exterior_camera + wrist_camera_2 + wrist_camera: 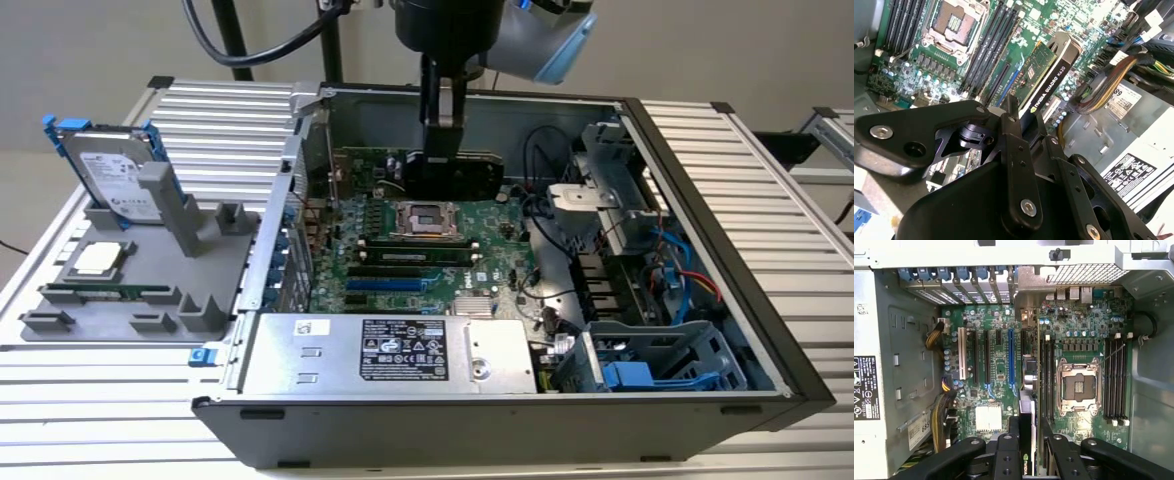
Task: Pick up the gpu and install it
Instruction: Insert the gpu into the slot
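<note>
The gpu (455,176), a black-cooled card on a green board, hangs on edge inside the open computer case (694,150), just above the motherboard (400,255) near the CPU socket (430,214). My gripper (442,148) comes down from above and is shut on the card's upper edge. In the second wrist view the gpu (1046,82) sticks out past the black fingers (1013,120), tilted over the expansion slots. In the first wrist view the gpu (1027,405) shows edge-on, between the blue slot (1011,357) and the socket (1077,387), with my gripper (1029,426) clamped on it.
A grey fixture (120,300) outside the case, at the exterior view's left, holds a silver hard drive with blue rails (114,175), a CPU (96,260) and a memory stick (107,293). The power supply (387,350), cable bundles (681,275) and a drive cage (654,360) crowd the case.
</note>
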Robot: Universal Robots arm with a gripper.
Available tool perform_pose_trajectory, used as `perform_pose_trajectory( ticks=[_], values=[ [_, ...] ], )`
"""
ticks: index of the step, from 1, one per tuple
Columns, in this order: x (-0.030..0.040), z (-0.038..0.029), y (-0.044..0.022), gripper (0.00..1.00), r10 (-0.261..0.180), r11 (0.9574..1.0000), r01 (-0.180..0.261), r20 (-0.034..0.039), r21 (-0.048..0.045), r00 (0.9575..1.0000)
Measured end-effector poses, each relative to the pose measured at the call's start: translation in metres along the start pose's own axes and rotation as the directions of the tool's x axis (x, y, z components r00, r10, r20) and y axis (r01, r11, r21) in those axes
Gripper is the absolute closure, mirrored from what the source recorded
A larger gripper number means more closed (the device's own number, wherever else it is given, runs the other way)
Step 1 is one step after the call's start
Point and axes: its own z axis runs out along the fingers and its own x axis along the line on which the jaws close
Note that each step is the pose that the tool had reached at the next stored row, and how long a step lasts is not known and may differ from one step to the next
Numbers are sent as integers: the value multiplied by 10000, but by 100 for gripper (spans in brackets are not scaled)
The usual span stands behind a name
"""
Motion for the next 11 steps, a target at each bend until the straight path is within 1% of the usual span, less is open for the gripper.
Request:
perform_pose_trajectory(
  ticks=[11],
  values=[
    [0,37,1,100,0,10000,0,0,0,10000]
  ],
)
